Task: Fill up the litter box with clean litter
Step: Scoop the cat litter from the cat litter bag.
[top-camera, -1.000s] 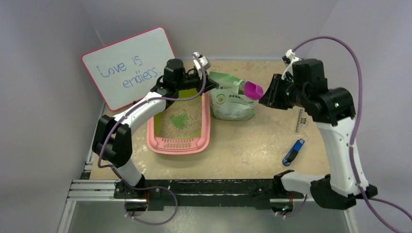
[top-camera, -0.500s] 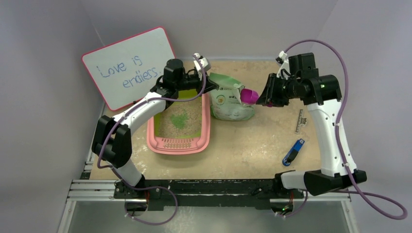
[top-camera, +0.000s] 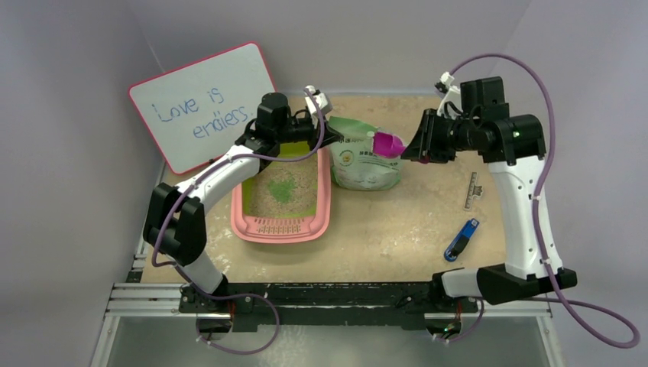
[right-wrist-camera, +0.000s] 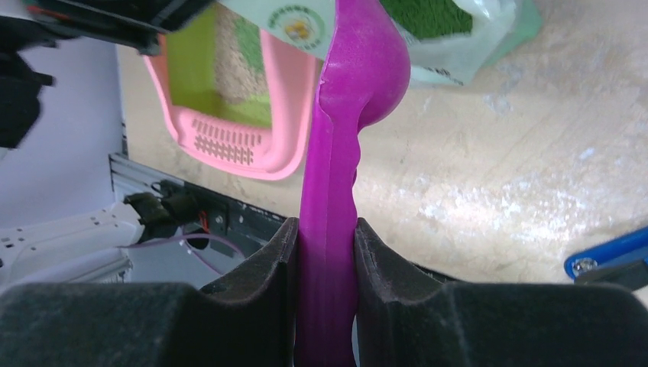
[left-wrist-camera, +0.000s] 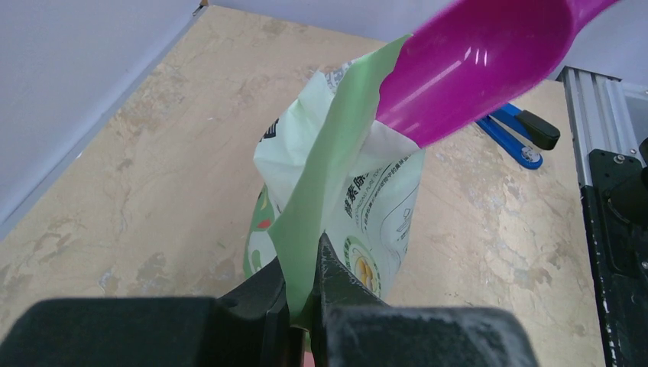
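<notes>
**Scoop at the bag mouth, litter box beyond**

Shows the right fingers (right-wrist-camera: pixel 267 267) clamped on the handle of a magenta scoop (top-camera: pixel 387 143), with the scoop's long axis running straight ahead of them and the bowl at the far end. Puts that bowl, apparently empty, right at the open mouth of the bag (top-camera: pixel 363 164). Shows the left fingers (left-wrist-camera: pixel 336 287) shut tight on the bag's upper edge, pinching one lip upright so that the mouth gapes toward the scoop. Reveals clean litter (right-wrist-camera: pixel 424 15) inside the bag, directly ahead of the right fingers and just past the bowl; cannot tell whether the bowl touches it. Places the litter box (top-camera: pixel 325 202) on the tabletop (top-camera: pixel 382 222) beyond the bag from the right fingers, and beside and below the left ones. Shows the box close against the bag's side, with beige granules and a small green patch on its floor. Probably calls next for a push along the handle's axis into the bag, then a carry across the bag to the box. Leaves that work to the right arm, the left being occupied with the bag.
</notes>
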`<action>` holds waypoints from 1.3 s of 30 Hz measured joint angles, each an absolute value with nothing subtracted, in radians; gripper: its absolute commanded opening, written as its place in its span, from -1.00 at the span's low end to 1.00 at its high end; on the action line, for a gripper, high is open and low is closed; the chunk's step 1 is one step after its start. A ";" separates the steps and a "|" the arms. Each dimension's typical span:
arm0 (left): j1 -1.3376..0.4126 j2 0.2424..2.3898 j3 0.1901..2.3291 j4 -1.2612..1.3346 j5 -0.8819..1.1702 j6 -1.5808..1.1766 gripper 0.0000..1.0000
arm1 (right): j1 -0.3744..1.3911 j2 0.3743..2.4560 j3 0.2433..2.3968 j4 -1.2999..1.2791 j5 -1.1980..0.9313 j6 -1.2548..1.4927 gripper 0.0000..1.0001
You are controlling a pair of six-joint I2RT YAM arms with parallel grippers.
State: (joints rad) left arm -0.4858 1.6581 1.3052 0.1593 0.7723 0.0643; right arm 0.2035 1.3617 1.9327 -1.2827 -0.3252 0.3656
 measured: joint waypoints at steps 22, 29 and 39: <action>-0.486 1.656 1.305 0.148 0.807 0.073 -1.00 | 0.202 1.484 1.858 -1.324 -0.220 0.338 -1.00; -0.489 1.656 1.306 0.142 0.819 0.074 -1.00 | 0.216 1.585 1.853 -1.326 -0.206 0.328 -1.00; -0.490 1.656 1.314 0.122 0.818 0.099 -1.00 | 0.275 1.656 1.864 -1.338 -0.197 0.283 -1.00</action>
